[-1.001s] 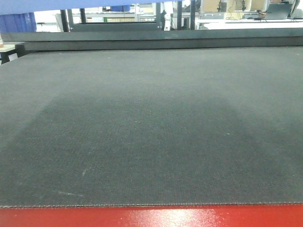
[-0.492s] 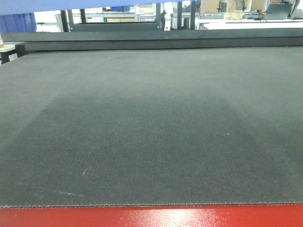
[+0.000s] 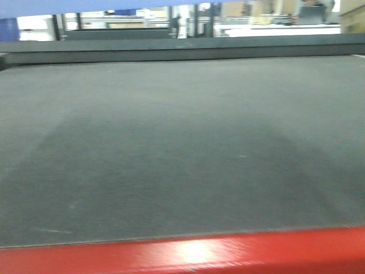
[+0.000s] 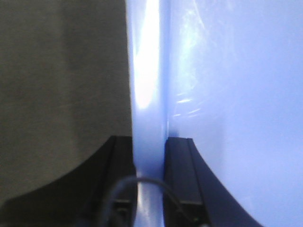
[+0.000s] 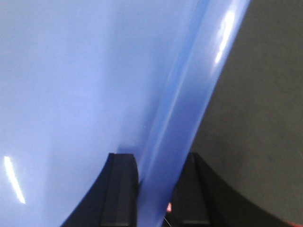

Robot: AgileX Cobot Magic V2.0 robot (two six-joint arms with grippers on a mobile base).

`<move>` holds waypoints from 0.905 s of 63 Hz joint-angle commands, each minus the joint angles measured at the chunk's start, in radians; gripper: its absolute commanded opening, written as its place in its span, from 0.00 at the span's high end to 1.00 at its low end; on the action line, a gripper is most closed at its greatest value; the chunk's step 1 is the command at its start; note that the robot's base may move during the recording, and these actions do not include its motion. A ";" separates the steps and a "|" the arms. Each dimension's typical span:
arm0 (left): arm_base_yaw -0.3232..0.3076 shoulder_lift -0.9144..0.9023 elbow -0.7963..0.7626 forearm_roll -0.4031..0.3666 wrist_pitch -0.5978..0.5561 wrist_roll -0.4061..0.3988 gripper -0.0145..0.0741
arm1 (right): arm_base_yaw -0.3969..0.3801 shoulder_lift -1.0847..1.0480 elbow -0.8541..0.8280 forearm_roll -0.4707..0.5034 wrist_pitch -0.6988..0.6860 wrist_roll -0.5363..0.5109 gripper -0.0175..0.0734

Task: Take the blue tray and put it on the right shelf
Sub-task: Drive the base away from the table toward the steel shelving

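1. Over the dark mat [image 3: 182,142] of the red-framed table [image 3: 182,254], the blue tray [image 4: 236,94] hangs clear of the surface, carried between both arms. The front view shows it only as a blue strip along the top.
2. The left gripper [image 4: 149,146] is clamped on the tray's left rim, one finger on each side of the wall. The right gripper [image 5: 158,163] grips the right rim likewise.
3. Step in hand: transport. Grasp and lift appear complete. The right shelf is in no view.
4. Next move: turn right until the shelf appears, hold the tray level, and set it down before releasing.
5. Change: the front view is now blurred, the background has shifted left, and the table's red front edge shows broader and slanted. The base is probably turning right.
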 commanded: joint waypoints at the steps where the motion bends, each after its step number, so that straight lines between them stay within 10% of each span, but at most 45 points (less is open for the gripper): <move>1: -0.003 -0.024 -0.022 0.034 0.094 0.030 0.89 | 0.002 -0.026 -0.032 -0.023 -0.058 -0.036 0.75; 57: -0.003 -0.024 -0.022 0.033 0.094 0.030 0.89 | 0.002 -0.026 -0.032 -0.023 -0.058 -0.036 0.75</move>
